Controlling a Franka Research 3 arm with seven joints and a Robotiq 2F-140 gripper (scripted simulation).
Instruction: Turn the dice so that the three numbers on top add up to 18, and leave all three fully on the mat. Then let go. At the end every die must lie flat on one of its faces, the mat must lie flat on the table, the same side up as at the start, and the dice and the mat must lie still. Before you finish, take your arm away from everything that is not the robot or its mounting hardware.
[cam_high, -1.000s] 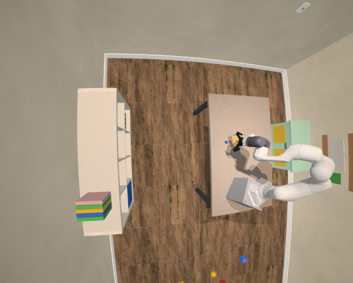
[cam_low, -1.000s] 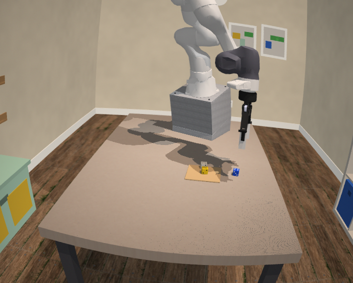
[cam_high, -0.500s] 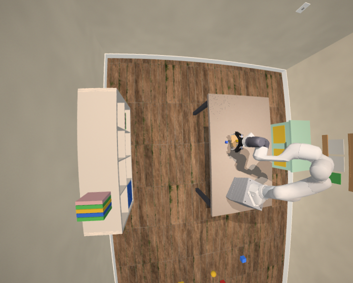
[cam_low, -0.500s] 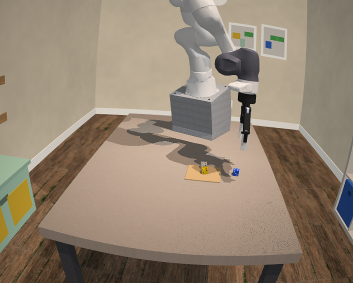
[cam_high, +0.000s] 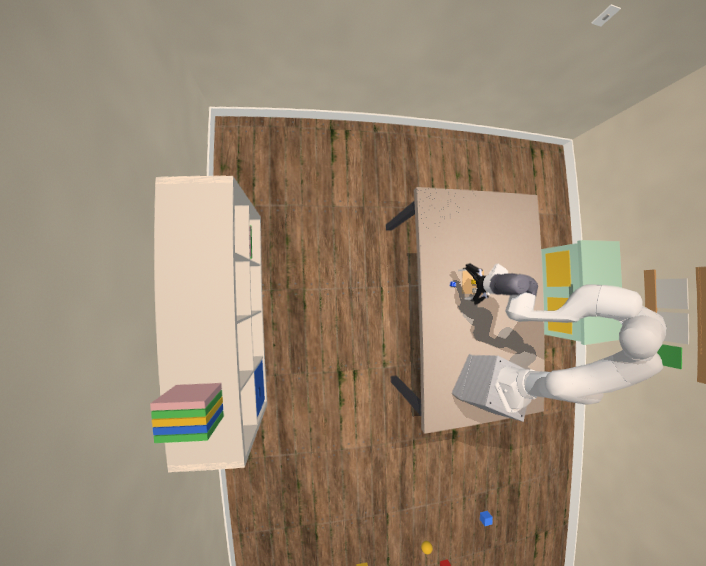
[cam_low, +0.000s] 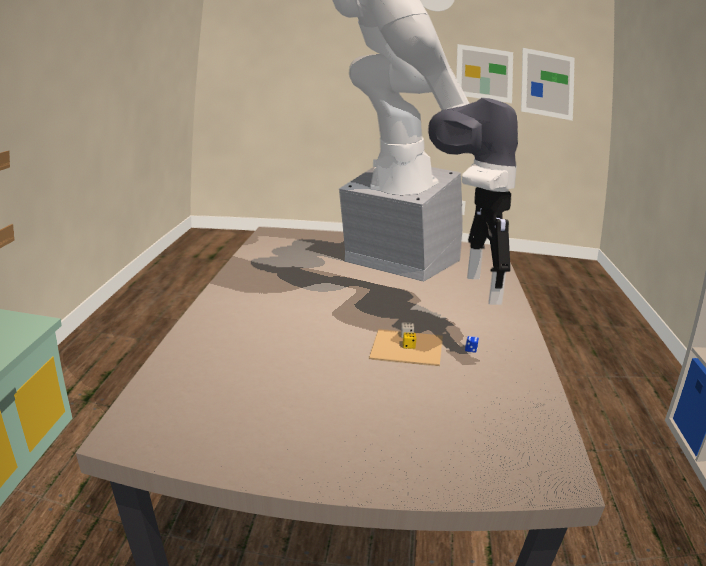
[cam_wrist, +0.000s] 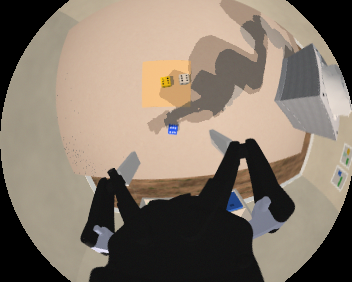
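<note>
My black two-fingered pincer (cam_high: 469, 283) (cam_low: 485, 291) (cam_wrist: 172, 147): wide open, raised above the pale tabletop (cam_high: 477, 229) (cam_low: 294, 424) (cam_wrist: 110, 50). Blue cubic die (cam_high: 453, 284) (cam_low: 471, 344) (cam_wrist: 173, 129): outside the orange square mat's (cam_high: 467, 287) (cam_low: 388, 354) (cam_wrist: 151, 95) edge, bare tabletop between.

White rounded arm (cam_high: 595, 380) (cam_low: 412, 41), charcoal wrist (cam_high: 511, 284) (cam_low: 495, 132), black end effector (cam_high: 474, 283) (cam_low: 485, 291) (cam_wrist: 172, 147)
</note>
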